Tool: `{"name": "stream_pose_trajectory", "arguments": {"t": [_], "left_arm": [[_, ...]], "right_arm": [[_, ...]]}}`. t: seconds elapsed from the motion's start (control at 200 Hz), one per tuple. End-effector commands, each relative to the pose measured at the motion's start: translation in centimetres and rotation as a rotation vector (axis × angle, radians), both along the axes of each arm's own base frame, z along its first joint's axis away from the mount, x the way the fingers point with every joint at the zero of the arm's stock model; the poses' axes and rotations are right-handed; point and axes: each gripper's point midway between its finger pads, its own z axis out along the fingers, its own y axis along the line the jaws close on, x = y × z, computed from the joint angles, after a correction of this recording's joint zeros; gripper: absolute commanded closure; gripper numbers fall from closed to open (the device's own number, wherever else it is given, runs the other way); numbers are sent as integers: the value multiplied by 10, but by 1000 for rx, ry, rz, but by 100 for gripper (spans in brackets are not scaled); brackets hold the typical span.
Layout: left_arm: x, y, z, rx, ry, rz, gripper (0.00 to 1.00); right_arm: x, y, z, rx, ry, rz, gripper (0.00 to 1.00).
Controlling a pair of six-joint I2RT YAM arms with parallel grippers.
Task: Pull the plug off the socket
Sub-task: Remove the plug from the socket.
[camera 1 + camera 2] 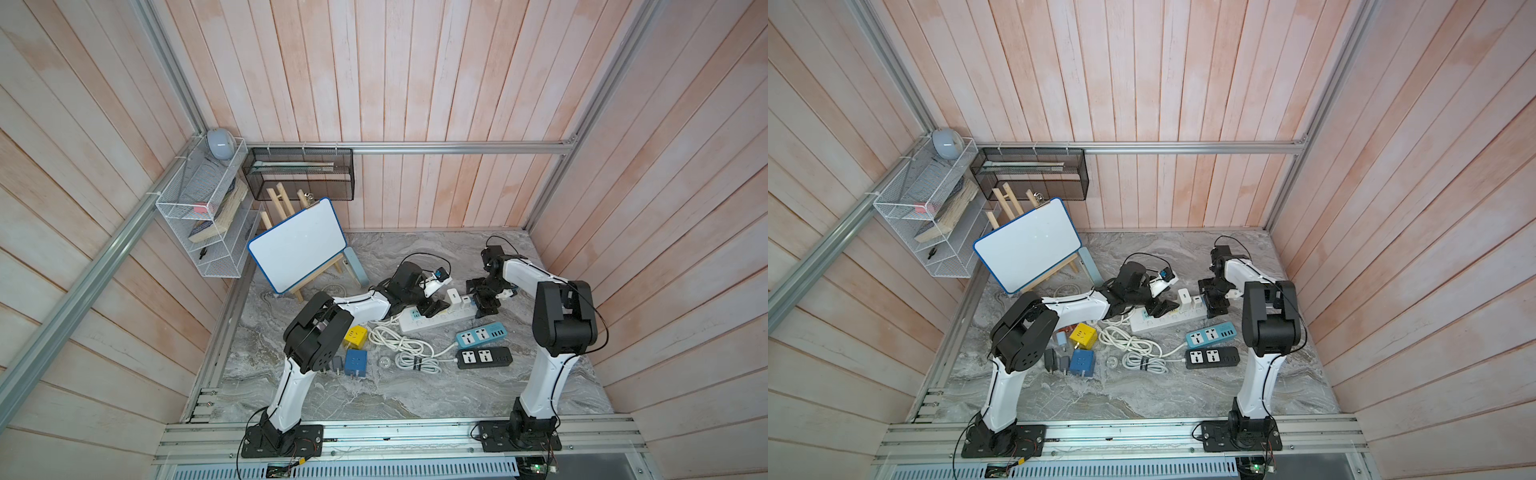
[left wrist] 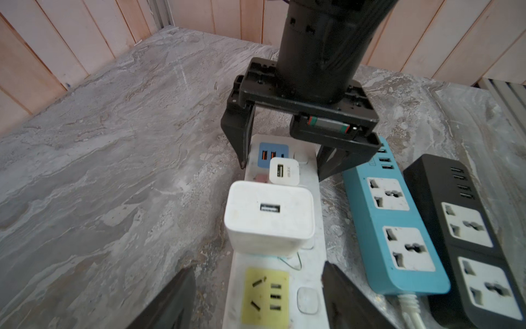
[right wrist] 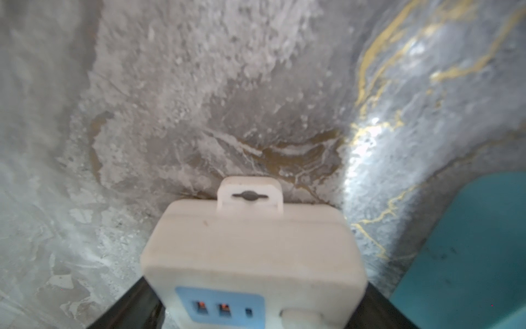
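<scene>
A white power strip (image 1: 440, 321) (image 1: 1167, 321) lies on the marble table and serves as the socket. Two white USB charger plugs stand in it: a large one (image 2: 269, 219) (image 1: 454, 298) and a small one (image 2: 284, 171) (image 1: 466, 300) beyond it. My left gripper (image 2: 257, 267) (image 1: 434, 308) is open, its fingers astride the strip over a bare yellow outlet (image 2: 264, 296), just short of the large plug. My right gripper (image 2: 281, 171) (image 3: 256, 307) (image 1: 486, 309) is clamped across the strip's far end (image 3: 250, 247), which has blue USB ports.
A blue power strip (image 1: 478, 336) and a black one (image 1: 484, 357) lie just in front of the white strip. Coiled white cable (image 1: 399, 345), a yellow cube adapter (image 1: 355, 336) and a blue one (image 1: 356, 361) sit near the left arm. A whiteboard on an easel (image 1: 297, 245) stands at the back left.
</scene>
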Motion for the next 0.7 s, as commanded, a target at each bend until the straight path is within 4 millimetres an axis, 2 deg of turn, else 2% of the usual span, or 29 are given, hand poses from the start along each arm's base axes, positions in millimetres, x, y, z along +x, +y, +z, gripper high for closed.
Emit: {"name": "stream_pose_trajectory", "arguments": {"t": [0.0, 0.255, 0.505, 0.695], "left_arm": [[-2, -18, 13, -60, -53, -78, 24], [1, -20, -7, -39, -41, -62, 24], [8, -25, -9, -25, -50, -59, 25], [3, -25, -13, -2, -23, -64, 30]], "right_arm": [[-4, 26, -31, 39, 39, 32, 100], [-7, 30, -34, 45, 49, 38, 100], [-7, 30, -34, 49, 52, 40, 100], [-7, 35, -31, 65, 49, 34, 100]]}}
